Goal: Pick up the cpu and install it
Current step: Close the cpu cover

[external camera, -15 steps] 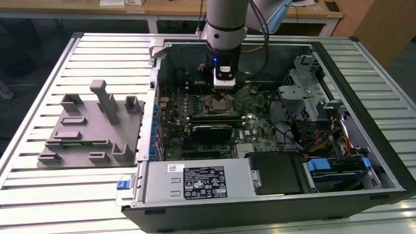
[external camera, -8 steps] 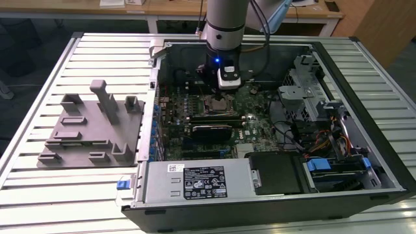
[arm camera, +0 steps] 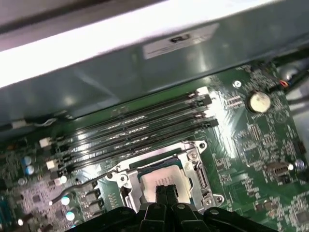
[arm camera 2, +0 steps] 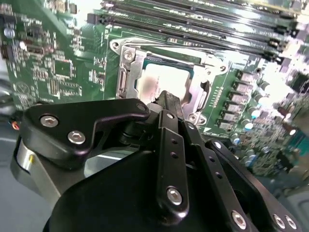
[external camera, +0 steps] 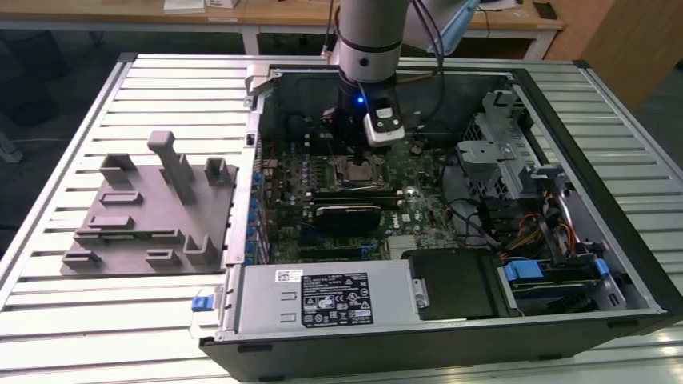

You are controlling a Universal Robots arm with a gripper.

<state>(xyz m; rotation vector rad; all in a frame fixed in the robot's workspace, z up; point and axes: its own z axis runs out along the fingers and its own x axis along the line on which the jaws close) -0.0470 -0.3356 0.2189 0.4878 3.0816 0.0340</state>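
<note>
The computer case (external camera: pixel 649 282) lies open on the slatted metal worktop (external camera: pixel 160 96), and it takes up the half at the exterior view's right. On the other half, near the worktop's edge at the exterior view's left, rests a grey tray (external camera: pixel 149 216) with upright posts. The arm (external camera: pixel 369 48) comes down from above into the case, over the green motherboard (external camera: pixel 427 208).

The cpu (arm camera 2: pixel 157 79) (arm camera: pixel 155 180) lies flat inside the metal-framed socket (arm camera 2: pixel 126 77) (arm camera: pixel 194 166), with its silvery top upward. The socket sits near the middle of the motherboard, just beside the row of long black memory slots (arm camera: pixel 135 130).

In both wrist views the gripper (arm camera 2: pixel 166 98) (arm camera: pixel 166 190) stands directly over the cpu. Its two fingers are pressed together, with only a thin seam between them, and they pinch nothing. The tips are very close to the top of the cpu, but I cannot tell if they touch it.

A round coin battery (arm camera: pixel 259 101) sits on the motherboard, past the end of the memory slots. The power supply (external camera: pixel 320 300) fills the case's near corner in the exterior view.
</note>
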